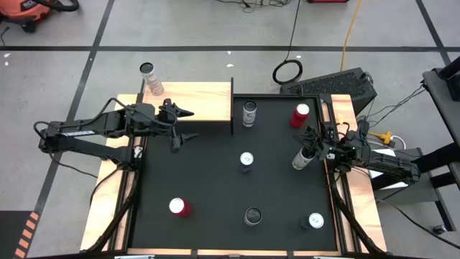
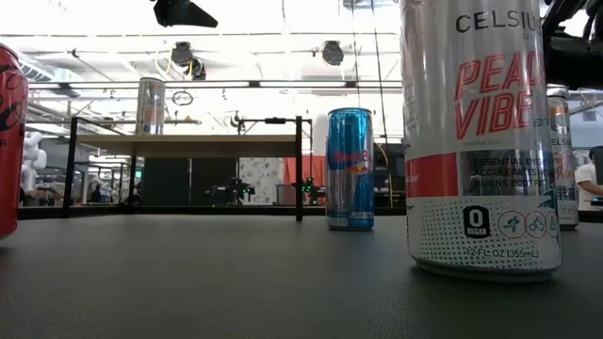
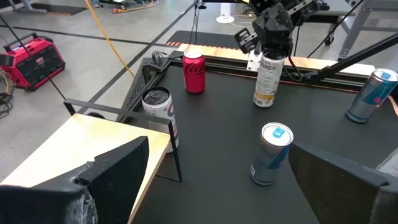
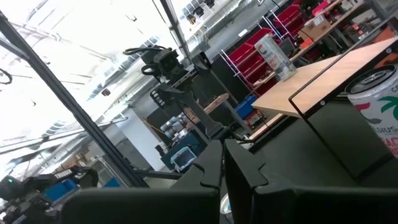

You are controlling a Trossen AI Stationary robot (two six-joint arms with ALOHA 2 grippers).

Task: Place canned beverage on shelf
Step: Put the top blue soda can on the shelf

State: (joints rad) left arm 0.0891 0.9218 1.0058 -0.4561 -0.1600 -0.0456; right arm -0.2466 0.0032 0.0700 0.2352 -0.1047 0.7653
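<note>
Over on the left, the shelf (image 1: 194, 101) has one can (image 1: 151, 79) standing at its far left corner, w/ plenty of bare board beside it. L arm's just in front of that board, left gripper (image 1: 188, 124) w/ jaws spread wide, nothing between them.

Mid-table: a pale can (image 1: 249, 114) just off the shelf's right end, a blue-topped can (image 1: 246, 161) out in the open and nearest that gripper.

Far right, the right gripper (image 1: 307, 147) sits on top of a white can (image 1: 302, 160), jaws pinched right together. Can't tell if they've nipped its rim.

Handling, I reckon: thin metal, smooth, slippery and tall, so tippy. If full, some weight; if empty, dents easily. Best taken round the mid-body, jaws square to the sides, not by the rim.
</note>
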